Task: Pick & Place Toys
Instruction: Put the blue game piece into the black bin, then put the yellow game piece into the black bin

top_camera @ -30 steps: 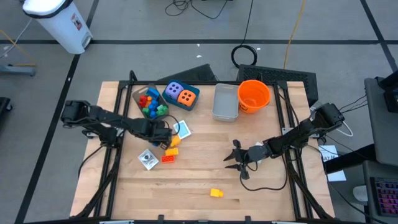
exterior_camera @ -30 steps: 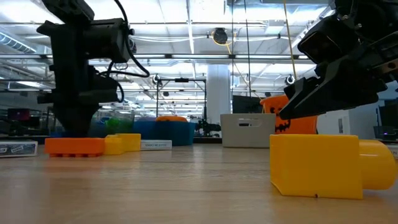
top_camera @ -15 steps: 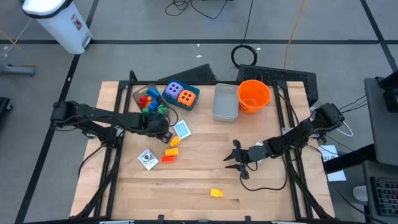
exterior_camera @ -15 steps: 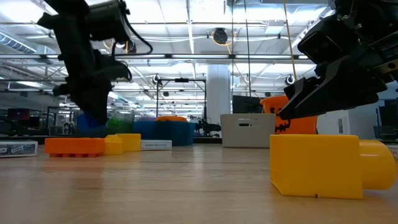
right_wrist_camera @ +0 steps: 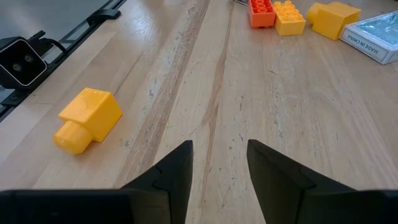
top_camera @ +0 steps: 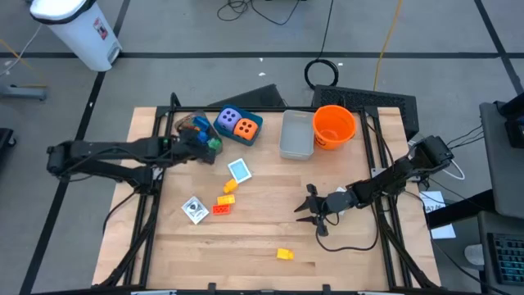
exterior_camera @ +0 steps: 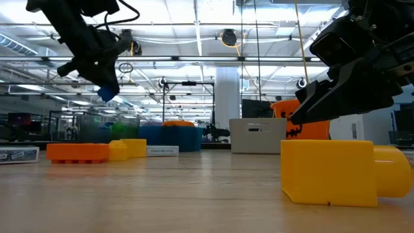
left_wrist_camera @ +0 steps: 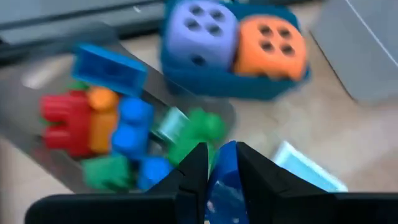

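L gripper [left_wrist_camera: 214,171] pinches blue brick [left_wrist_camera: 221,186], raised over clear tray [top_camera: 182,123] of bricks [left_wrist_camera: 102,124], far left | R gripper [top_camera: 309,210] parted, holds nothing, idle mid-right | risk: thin grip, brick may slip or bounce off the heap onto table [top_camera: 270,225] | loose: yellow brick [top_camera: 284,254] near edge.
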